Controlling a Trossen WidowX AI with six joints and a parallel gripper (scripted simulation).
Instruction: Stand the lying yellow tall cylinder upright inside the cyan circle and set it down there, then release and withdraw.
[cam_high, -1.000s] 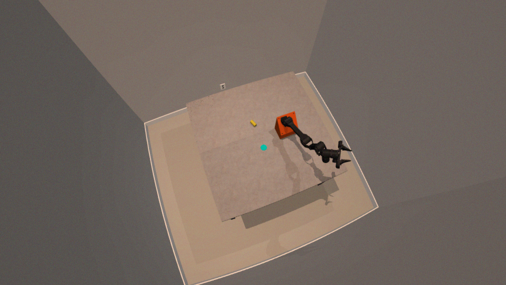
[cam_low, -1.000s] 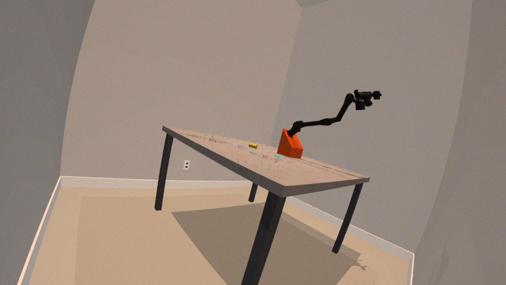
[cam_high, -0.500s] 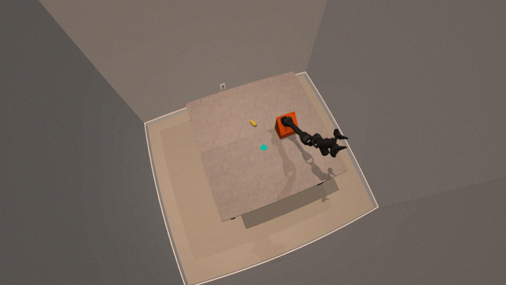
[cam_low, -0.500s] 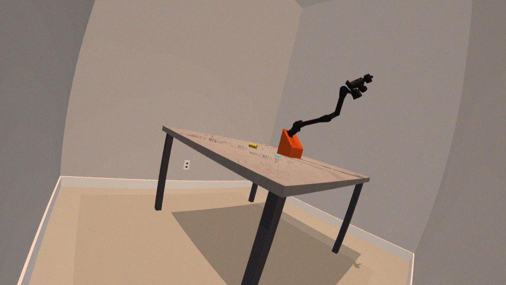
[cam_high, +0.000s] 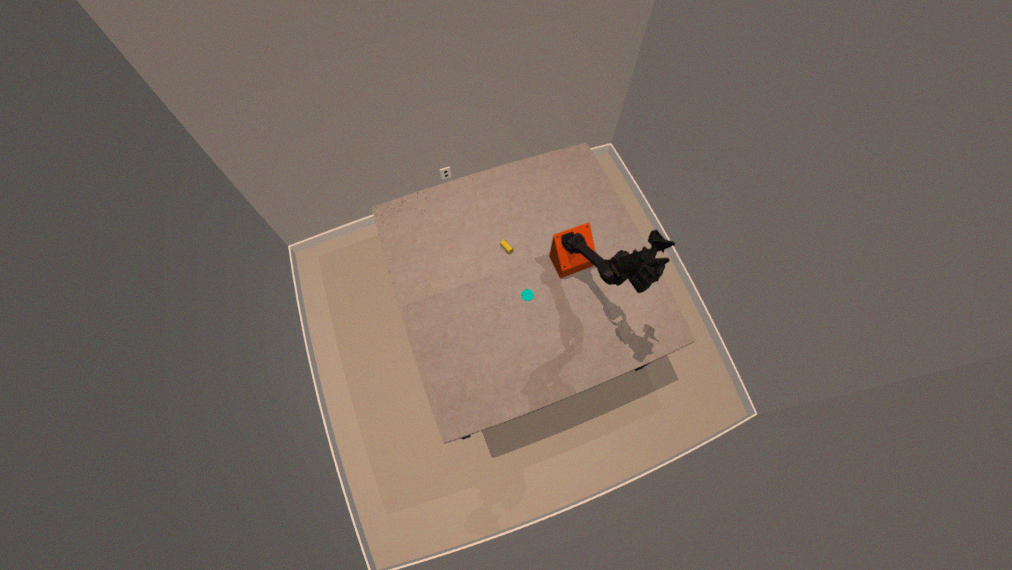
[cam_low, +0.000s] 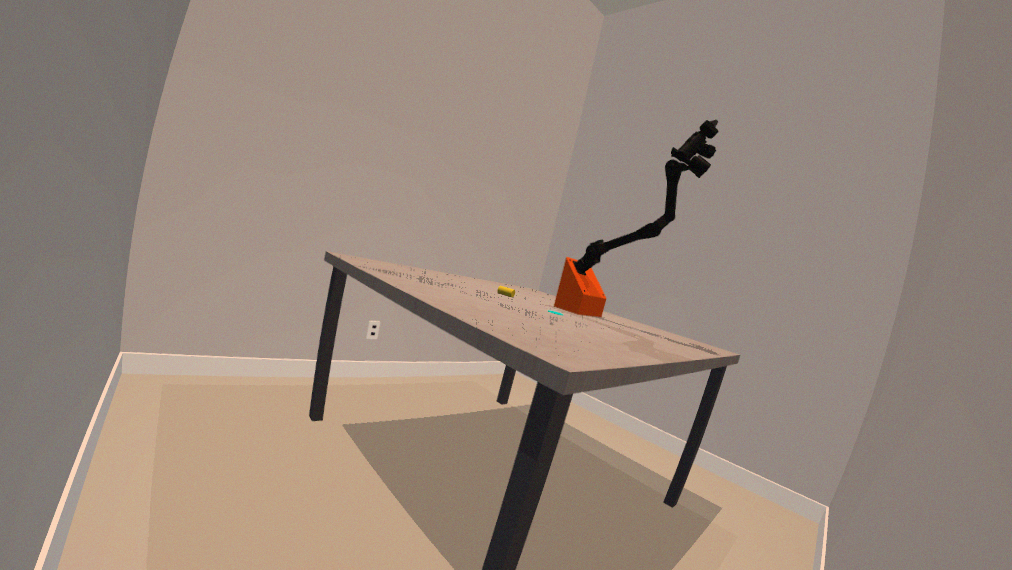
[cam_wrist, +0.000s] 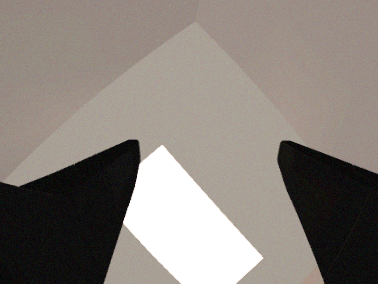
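Observation:
The yellow cylinder (cam_high: 506, 247) (cam_low: 505, 291) lies on its side on the table, left of the arm's base in the top and exterior views. The cyan circle (cam_high: 527, 295) (cam_low: 555, 312) is a flat disc on the table top, between the cylinder and the near side in the top view, with nothing standing on it. My gripper (cam_high: 669, 252) (cam_low: 712, 125) (cam_wrist: 210, 150) is open and empty. It is raised high on the far side of the base from the cylinder and points upward. Neither the cylinder nor the circle shows in the wrist view.
The table (cam_high: 453, 354) (cam_low: 559, 361) carries the orange base (cam_high: 559, 260) (cam_low: 577, 300) of the arm. The arm's shadows fall across the table. In the wrist view a bright white rectangle (cam_wrist: 185, 215) shows on the ceiling behind the fingers. Room walls surround the table.

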